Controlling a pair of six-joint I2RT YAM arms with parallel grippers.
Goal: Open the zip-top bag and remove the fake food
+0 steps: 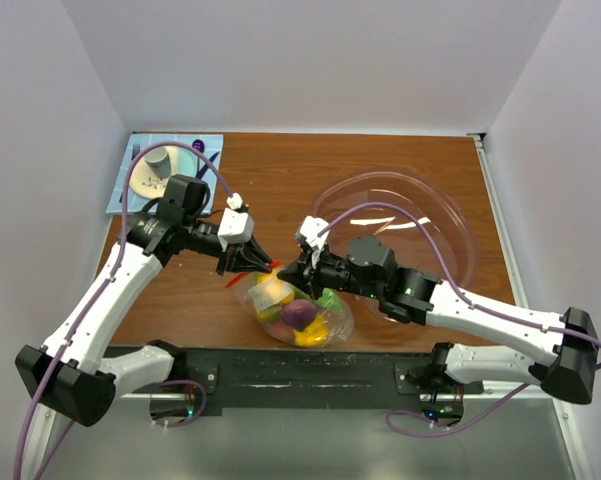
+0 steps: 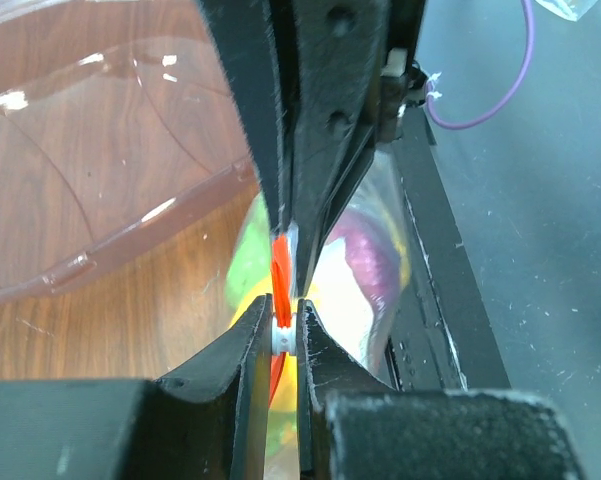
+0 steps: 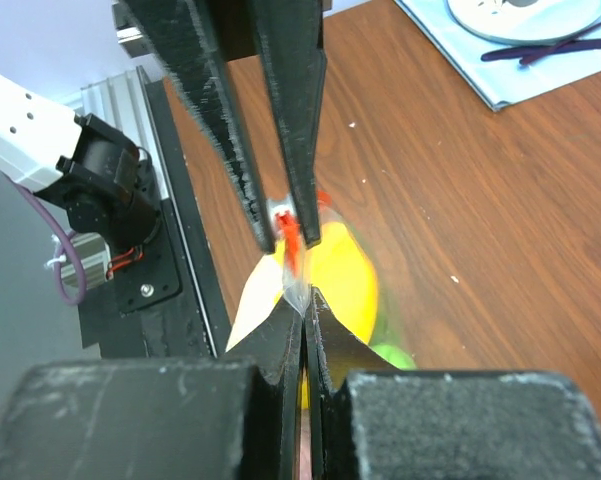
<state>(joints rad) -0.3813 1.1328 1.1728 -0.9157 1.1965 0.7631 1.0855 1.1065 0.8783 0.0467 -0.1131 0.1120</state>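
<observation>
On the table (image 1: 280, 175) beside the bowl (image 1: 458, 222), the zip-top bag (image 1: 342, 322), fake food (image 1: 299, 315) inside, is clamped at its orange strip (image 2: 280, 280) by left gripper (image 1: 264, 267) and right gripper (image 1: 284, 271).

I see a clear crinkly plastic bag (image 1: 342, 322) with an orange-red zip strip (image 2: 280, 275). Its shiny plastic fruits (image 1: 298, 316) are yellow, purple and green.

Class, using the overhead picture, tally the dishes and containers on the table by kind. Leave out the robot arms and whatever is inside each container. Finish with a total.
zip-top bag: 1
clear bowl: 1
grey cup: 1
round plate: 1
Total: 4
</observation>
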